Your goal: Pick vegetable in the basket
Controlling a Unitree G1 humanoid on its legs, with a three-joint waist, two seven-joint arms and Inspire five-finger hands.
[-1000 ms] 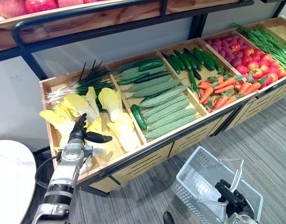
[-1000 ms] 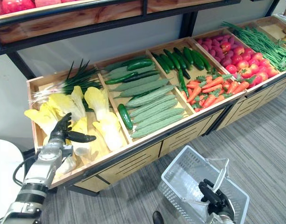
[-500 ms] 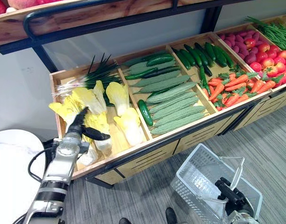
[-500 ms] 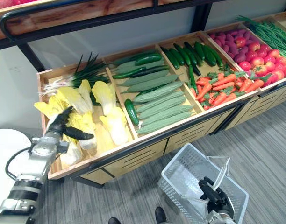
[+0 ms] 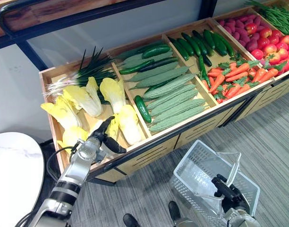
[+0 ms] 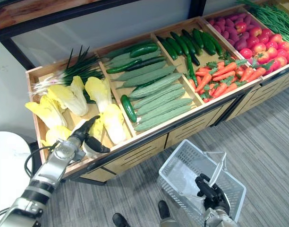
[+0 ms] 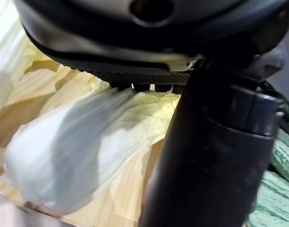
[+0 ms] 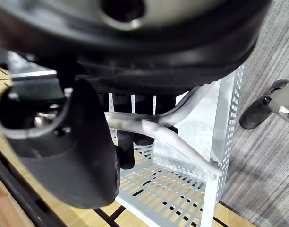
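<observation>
Yellow-white cabbage lies right under my left hand. My fingers are stretched out nearly straight over its leafy end and look to be touching it, while my thumb stands wide apart beside it. Nothing is closed round the head; the hand is spread, not grasping. That cabbage sits on the wood at the front of the leftmost compartment of the stand. The other cabbage heads lie just behind it, and the spring onions lie at the back. The long green gourds fill the next compartment over.

My right hand is low in front of the stand. Its fingers are curled over the wire handle of the white basket, gripping it. The basket is well apart from the cabbage, above the grey floor; I cannot tell whether it touches the floor.
</observation>
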